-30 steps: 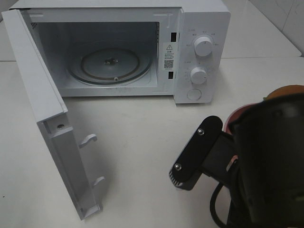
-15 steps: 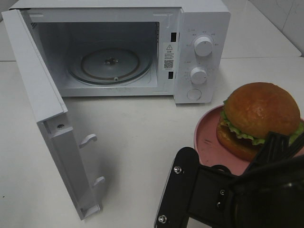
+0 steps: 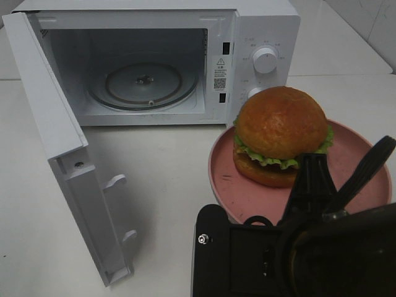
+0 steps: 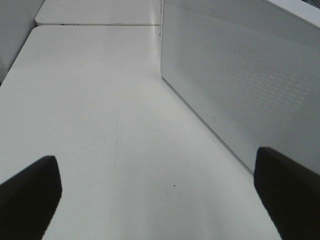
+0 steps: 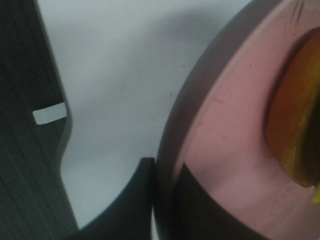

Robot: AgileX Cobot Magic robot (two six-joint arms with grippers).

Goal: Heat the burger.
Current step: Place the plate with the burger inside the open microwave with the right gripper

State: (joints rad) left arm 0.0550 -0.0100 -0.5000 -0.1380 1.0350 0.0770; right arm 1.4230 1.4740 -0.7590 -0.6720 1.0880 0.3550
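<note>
The burger (image 3: pixel 281 136), with a golden-brown bun, lettuce frill and dark patty, sits upright on a round pink plate (image 3: pixel 362 179). My right gripper (image 3: pixel 307 189) is shut on the plate's near rim and holds it in front of the microwave's control panel. In the right wrist view the gripper (image 5: pixel 162 200) pinches the plate's rim (image 5: pixel 225 140), and the burger's edge (image 5: pixel 295 125) shows beyond it. My left gripper (image 4: pixel 160 195) is open and empty over the bare table, next to the microwave door (image 4: pixel 250 85).
The white microwave (image 3: pixel 263 37) stands at the back with its door (image 3: pixel 55 142) swung wide open to the left. Its glass turntable (image 3: pixel 143 83) is bare. White table (image 3: pixel 167 179) lies between the door and the plate.
The right arm has carried the plate with the burger leftward, toward the microwave. Earlier the arm hid most of it; now the burger is in full view.
</note>
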